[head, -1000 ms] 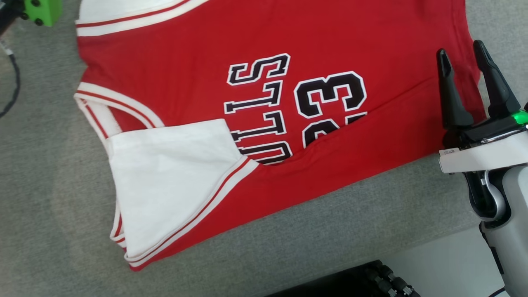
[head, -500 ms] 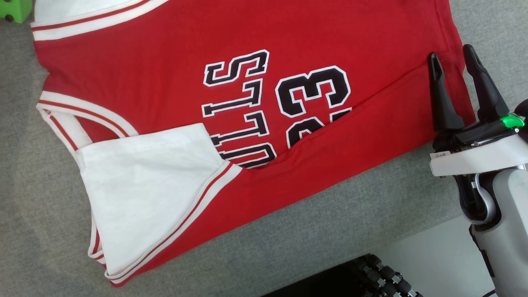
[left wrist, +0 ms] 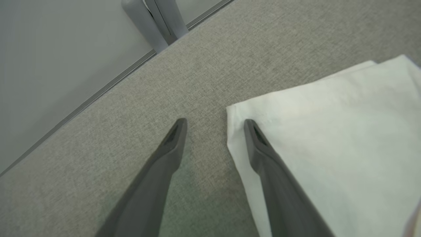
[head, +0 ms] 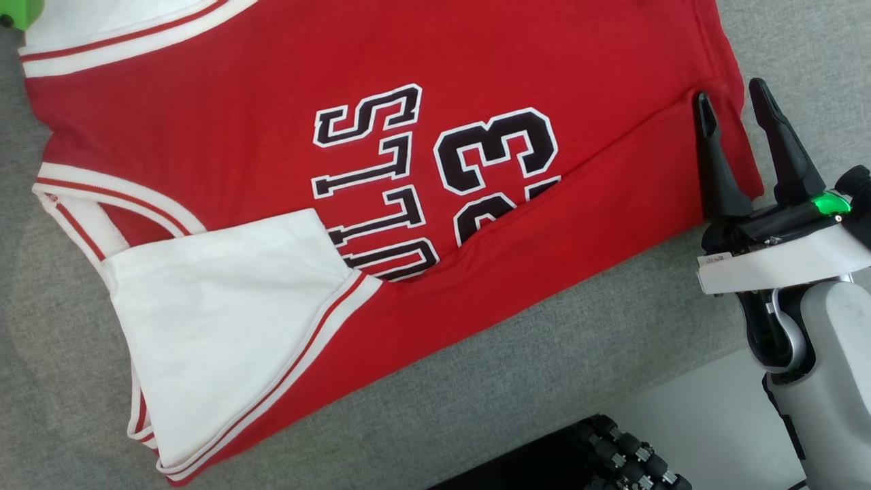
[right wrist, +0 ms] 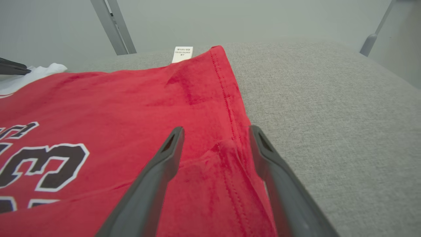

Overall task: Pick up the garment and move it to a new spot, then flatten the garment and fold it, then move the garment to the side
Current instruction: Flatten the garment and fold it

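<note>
Grey woven surface (head: 544, 381), red jersey (head: 272, 102) lying on it, pale wall (right wrist: 230, 19) beyond

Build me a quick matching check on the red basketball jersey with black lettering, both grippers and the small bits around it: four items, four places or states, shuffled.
Items
1. right gripper
2. left gripper
3. small white care label
4. bright green block

Places or states
A. at the head view's top left corner
B. open, fingers either side of the hem of the red basketball jersey with black lettering
C. open, fingers either side of the edge of the white fabric
D. sticking out at the jersey's far hem corner

Pairs: 1-B, 2-C, 3-D, 4-A.
</note>
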### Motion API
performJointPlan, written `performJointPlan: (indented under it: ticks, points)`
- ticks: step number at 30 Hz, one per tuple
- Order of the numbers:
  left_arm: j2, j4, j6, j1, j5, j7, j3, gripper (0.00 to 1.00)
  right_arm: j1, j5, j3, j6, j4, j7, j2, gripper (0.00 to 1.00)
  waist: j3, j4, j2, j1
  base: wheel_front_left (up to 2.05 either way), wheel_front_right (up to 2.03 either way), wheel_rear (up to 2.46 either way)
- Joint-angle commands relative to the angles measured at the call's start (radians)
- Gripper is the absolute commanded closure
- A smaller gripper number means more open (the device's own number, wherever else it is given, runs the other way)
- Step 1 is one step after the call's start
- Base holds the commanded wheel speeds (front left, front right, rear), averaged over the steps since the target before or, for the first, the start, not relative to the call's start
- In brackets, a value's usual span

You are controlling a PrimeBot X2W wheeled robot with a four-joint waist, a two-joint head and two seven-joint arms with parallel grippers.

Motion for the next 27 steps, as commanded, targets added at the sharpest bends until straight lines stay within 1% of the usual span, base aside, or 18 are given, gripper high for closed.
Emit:
performJointPlan:
  ticks: [1,3,4,6,7,13,17,20,22,25,27]
  points:
    - [0.011,0.001,-0.003,-0.014,-0.003,0.006,-0.008,0.58,-0.002,0.003,0.002,-0.001,0.002,-0.003,0.001,0.0,0.001,-0.007,0.0,-0.0001,0.0,0.0,0.0]
    - [0.017,0.0,-0.003,-0.02,-0.006,0.008,-0.014,0.73,-0.002,0.006,0.001,-0.001,0.003,-0.003,0.003,0.0,0.004,-0.011,0.0,-0.0001,0.0,0.0,0.0]
    - [0.018,0.0,-0.003,-0.021,-0.007,0.011,-0.017,0.83,-0.002,0.006,0.001,-0.001,0.003,-0.003,0.004,0.0,0.005,-0.013,0.0,-0.0001,0.0,0.0,0.0]
    - [0.019,-0.002,-0.003,-0.027,-0.01,0.018,-0.025,0.96,-0.003,0.008,0.001,-0.001,0.004,-0.003,0.004,0.0,0.008,-0.016,0.0,-0.0001,0.0,0.0,0.0]
    - [0.019,-0.002,-0.003,-0.029,-0.014,0.021,-0.029,1.0,-0.004,0.009,0.0,-0.001,0.005,-0.003,0.005,0.0,0.01,-0.017,0.0,-0.0001,0.0,0.0,0.0]
    - [0.02,-0.005,-0.003,-0.036,-0.032,0.04,-0.046,1.0,-0.013,0.011,-0.001,-0.001,0.009,-0.003,0.003,0.0,0.017,-0.019,0.0,-0.0001,0.0,0.0,0.0]
    - [0.019,-0.018,-0.003,-0.044,-0.047,0.016,-0.053,1.0,-0.025,0.012,-0.005,-0.001,0.008,-0.003,-0.008,0.0,0.009,-0.01,0.0,-0.0001,0.0,0.0,0.0]
    - [0.007,-0.031,-0.003,-0.033,-0.07,-0.011,-0.058,1.0,-0.031,0.027,0.004,-0.001,0.004,-0.003,-0.019,0.0,-0.012,0.006,0.0,-0.0001,0.0,0.0,0.0]
    - [0.003,-0.044,-0.003,-0.024,-0.09,-0.027,-0.065,1.0,-0.041,0.045,0.018,-0.001,0.009,-0.003,-0.037,0.0,-0.03,0.018,0.0,-0.0001,0.0,0.0,0.0]
    - [-0.005,-0.068,-0.003,-0.006,-0.123,-0.041,-0.077,1.0,-0.081,0.072,0.065,-0.001,0.041,-0.002,-0.085,0.0,-0.062,0.038,0.0,-0.0001,0.0,0.0,0.0]
    - [-0.006,-0.087,-0.003,0.001,-0.142,-0.047,-0.087,1.0,-0.124,0.091,0.093,-0.001,0.064,0.028,-0.117,0.0,-0.081,0.053,0.0,-0.0001,0.0,0.0,0.0]
